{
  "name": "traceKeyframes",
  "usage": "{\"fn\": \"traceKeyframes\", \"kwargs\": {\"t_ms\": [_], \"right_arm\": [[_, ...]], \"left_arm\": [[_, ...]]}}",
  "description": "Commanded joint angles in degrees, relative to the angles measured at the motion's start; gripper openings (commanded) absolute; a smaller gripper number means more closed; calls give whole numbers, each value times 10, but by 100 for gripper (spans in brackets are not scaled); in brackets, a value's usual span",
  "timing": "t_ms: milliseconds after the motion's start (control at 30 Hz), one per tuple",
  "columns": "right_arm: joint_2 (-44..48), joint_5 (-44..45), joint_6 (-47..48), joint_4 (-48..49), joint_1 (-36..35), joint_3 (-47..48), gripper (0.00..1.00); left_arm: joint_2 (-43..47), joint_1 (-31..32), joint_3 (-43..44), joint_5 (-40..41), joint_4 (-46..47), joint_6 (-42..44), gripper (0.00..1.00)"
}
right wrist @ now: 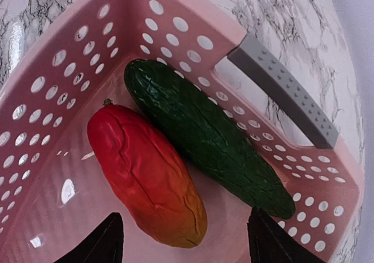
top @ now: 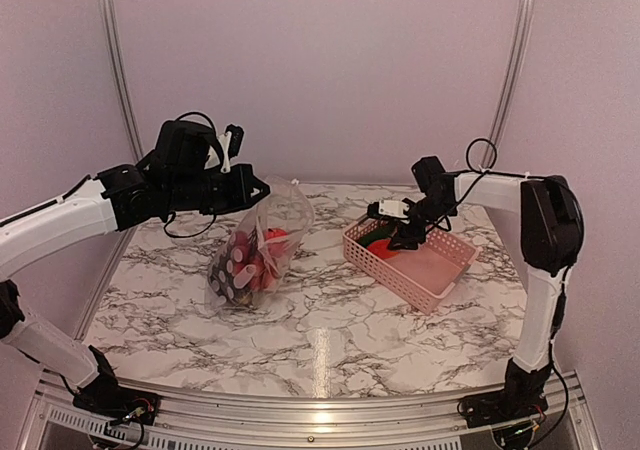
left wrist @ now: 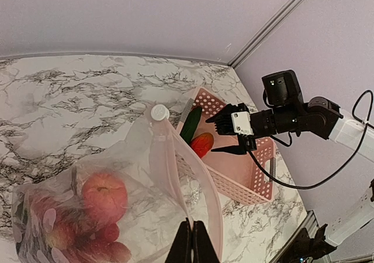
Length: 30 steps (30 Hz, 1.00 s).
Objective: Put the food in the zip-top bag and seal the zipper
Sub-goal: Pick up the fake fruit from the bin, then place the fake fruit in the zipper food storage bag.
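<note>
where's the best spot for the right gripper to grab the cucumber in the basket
Take the cucumber from above, across its narrow width, near the end reaching past the red fruit. It lies flat in the basket, touching that fruit elsewhere, so that end probably leaves the fingers most room.

Clear bag (top: 255,250), left of the basket (top: 390,272), holds red fruits (left wrist: 104,196), zipper (left wrist: 166,163) unsealed. Cucumber (right wrist: 204,134) and red-orange fruit (right wrist: 146,175) lie touching inside the basket.

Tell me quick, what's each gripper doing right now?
Left gripper: shut on the mouth edge of the zip-top bag.
Right gripper: open, holding nothing, over the cucumber and red-orange fruit in the pink basket.
</note>
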<state>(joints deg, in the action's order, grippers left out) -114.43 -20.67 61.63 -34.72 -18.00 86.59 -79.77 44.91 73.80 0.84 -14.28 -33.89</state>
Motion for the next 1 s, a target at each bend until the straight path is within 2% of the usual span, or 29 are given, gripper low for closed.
{"fn": "traceKeyframes", "kwargs": {"t_ms": [0,167,233,333,433,567,700,967], "right_arm": [[-48,9,39,-45,-23,44,70],[-77,27,44,-55,-33,54,64],[-80,32,44,-60,-32,52,55],[-69,47,39,-61,-28,42,38],[-37,51,20,-54,-13,31,32],[21,52,-12,-60,15,34,31],[81,-6,-44,-94,10,50,31],[139,-137,-131,-105,-108,123,34]], "left_arm": [[19,-2,-13,4,8,-2,0],[21,-2,-17,7,6,-2,0],[19,-2,-16,7,7,-1,0],[14,-2,-13,3,10,-2,0],[5,-2,-8,-4,13,-1,0],[-4,-2,-1,-6,18,1,0],[-9,-2,1,-6,21,4,0],[-10,-2,0,-6,24,0,0]]}}
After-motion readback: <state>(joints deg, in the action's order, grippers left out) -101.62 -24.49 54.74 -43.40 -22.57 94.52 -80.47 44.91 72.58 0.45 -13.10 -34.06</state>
